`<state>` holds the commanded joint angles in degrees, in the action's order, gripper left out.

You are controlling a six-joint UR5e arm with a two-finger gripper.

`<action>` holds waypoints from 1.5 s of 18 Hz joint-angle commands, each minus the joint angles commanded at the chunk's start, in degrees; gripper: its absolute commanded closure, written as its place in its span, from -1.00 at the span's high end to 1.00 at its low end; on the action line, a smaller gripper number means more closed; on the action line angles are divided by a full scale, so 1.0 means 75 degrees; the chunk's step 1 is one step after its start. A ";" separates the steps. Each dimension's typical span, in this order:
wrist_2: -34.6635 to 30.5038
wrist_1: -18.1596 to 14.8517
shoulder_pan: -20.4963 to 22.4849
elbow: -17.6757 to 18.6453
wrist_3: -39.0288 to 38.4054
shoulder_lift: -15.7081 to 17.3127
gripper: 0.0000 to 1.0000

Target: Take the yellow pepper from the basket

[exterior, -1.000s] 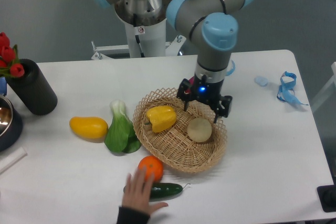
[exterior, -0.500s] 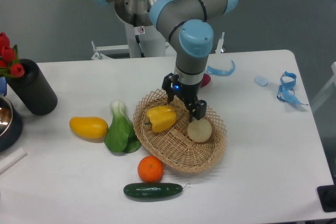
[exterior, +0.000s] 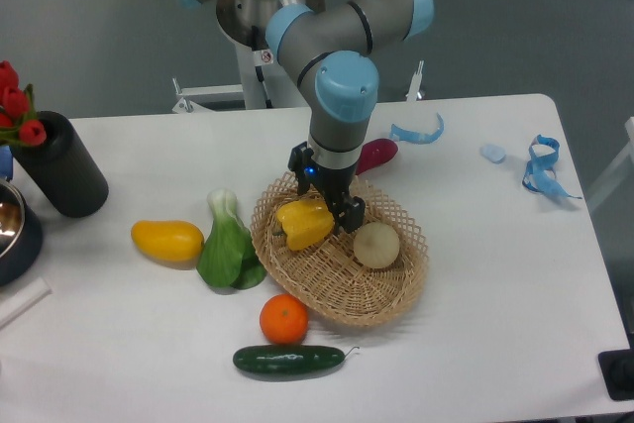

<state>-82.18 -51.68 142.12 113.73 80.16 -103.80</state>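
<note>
The yellow pepper [exterior: 302, 223] lies in the left half of the round wicker basket [exterior: 342, 296], glossy and lobed. My gripper [exterior: 325, 192] hangs over the basket's back left part, just above and behind the pepper. Its two black fingers stand apart, one near the basket's rim and one at the pepper's right side, with nothing held between them. A pale round vegetable [exterior: 376, 244] rests in the basket to the right of the pepper.
Left of the basket lie a bok choy [exterior: 229, 243] and a smooth yellow fruit [exterior: 167, 241]. An orange [exterior: 284, 319] and a cucumber [exterior: 288, 360] lie in front. A black cylinder [exterior: 61, 165] with tulips stands far left. A dark red vegetable [exterior: 376, 155] lies behind the basket.
The arm has swung left across the basket, from above the pale vegetable to just behind the pepper. A hand that was at the orange a second ago is gone.
</note>
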 joint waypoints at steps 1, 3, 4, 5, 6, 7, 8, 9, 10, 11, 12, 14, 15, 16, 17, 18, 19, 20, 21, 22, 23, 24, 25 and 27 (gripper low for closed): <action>0.0000 0.0012 0.0000 0.0000 -0.0012 -0.0024 1.00; 0.0000 0.0012 -0.0023 0.0000 -0.0023 -0.0141 1.00; 0.0000 0.0012 -0.0024 0.0000 -0.0047 -0.0153 1.00; 0.0000 0.0023 -0.0070 0.0000 -0.0116 -0.0164 1.00; 0.0012 0.0035 -0.0117 -0.0011 -0.0198 -0.0234 1.00; 0.0012 0.0035 -0.0117 -0.0046 -0.0222 -0.0304 1.00; 0.0012 0.0047 -0.0117 -0.0058 -0.0257 -0.0363 1.00; 0.0012 0.0117 -0.0129 -0.0058 -0.0293 -0.0398 1.00; 0.0012 0.0187 -0.0187 -0.0070 -0.0316 -0.0434 1.00; 0.0012 0.0199 -0.0211 -0.0082 -0.0328 -0.0457 1.00; 0.0012 0.0223 -0.0211 -0.0082 -0.0328 -0.0469 0.93; 0.0012 0.0234 -0.0211 -0.0094 -0.0328 -0.0469 0.25; 0.0000 0.0234 -0.0211 -0.0117 -0.0340 -0.0458 -0.08; 0.0000 0.0234 -0.0211 -0.0129 -0.0340 -0.0446 -0.37; 0.0000 0.0223 -0.0211 -0.0140 -0.0340 -0.0422 -0.63; 0.0000 0.0223 -0.0199 -0.0164 -0.0340 -0.0422 -0.86; -0.0012 0.0223 -0.0199 -0.0222 -0.0351 -0.0422 -0.99; 0.0000 0.0211 -0.0188 -0.0315 -0.0410 -0.0422 -1.00; 0.0035 0.0211 -0.0153 -0.0409 -0.0665 -0.0411 -1.00; 0.0058 0.0211 -0.0129 -0.0538 -0.1086 -0.0411 -1.00; 0.0059 0.0211 -0.0117 -0.0701 -0.1542 -0.0411 -1.00; 0.0059 0.0211 -0.0129 -0.0947 -0.1930 -0.0422 -1.00; 0.0059 0.0188 -0.0106 -0.1204 -0.2224 -0.0422 -1.00; 0.0047 0.0176 0.0046 -0.1580 -0.2402 -0.0411 -1.00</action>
<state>-81.83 -50.36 142.46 101.88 62.14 -106.88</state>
